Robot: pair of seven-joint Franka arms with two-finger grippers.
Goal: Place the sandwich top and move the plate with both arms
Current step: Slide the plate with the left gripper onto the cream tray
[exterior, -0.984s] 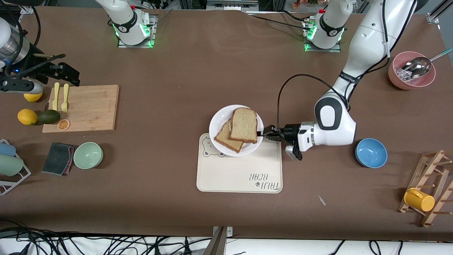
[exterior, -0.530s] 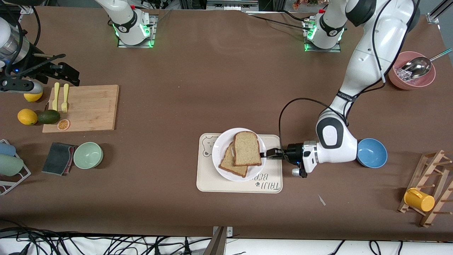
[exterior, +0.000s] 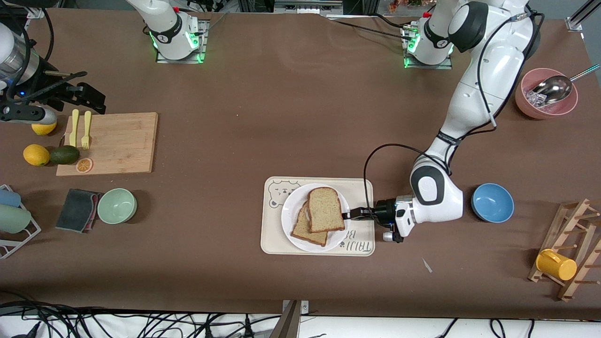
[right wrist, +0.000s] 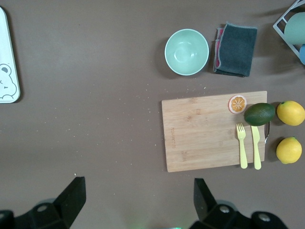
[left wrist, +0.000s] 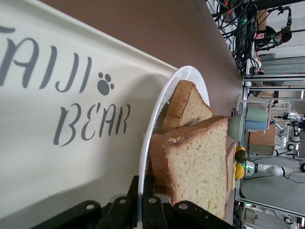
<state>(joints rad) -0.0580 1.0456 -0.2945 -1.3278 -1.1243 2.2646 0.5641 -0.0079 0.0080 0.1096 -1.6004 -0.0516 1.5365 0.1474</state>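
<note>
The white plate (exterior: 287, 217) is over the beige bear tray (exterior: 319, 246); whether it rests on the tray I cannot tell. On the plate the sandwich top (exterior: 325, 209), a light-brown slice, lies partly over a darker slice (exterior: 304, 228). My left gripper (exterior: 350, 215) is shut on the plate's rim at the side toward the left arm's end. The left wrist view shows the rim (left wrist: 157, 119) pinched between the jaws of the left gripper (left wrist: 145, 191), with the sandwich top (left wrist: 200, 167) just inside. My right gripper (exterior: 91, 97) waits open over bare table by the cutting board, and it (right wrist: 138, 191) holds nothing.
A wooden cutting board (exterior: 110, 143) with a yellow knife and fork, lemons and an avocado beside it lies toward the right arm's end, with a green bowl (exterior: 117, 205) and dark cloth (exterior: 77, 210) nearer the camera. A blue bowl (exterior: 492, 202) sits beside the left arm's wrist. A pink bowl (exterior: 545, 94) and mug rack (exterior: 568, 249) stand farther out.
The left gripper has carried the plate and its bread toward the front camera, from the tray's farther edge to over the tray's middle. The right arm has not moved.
</note>
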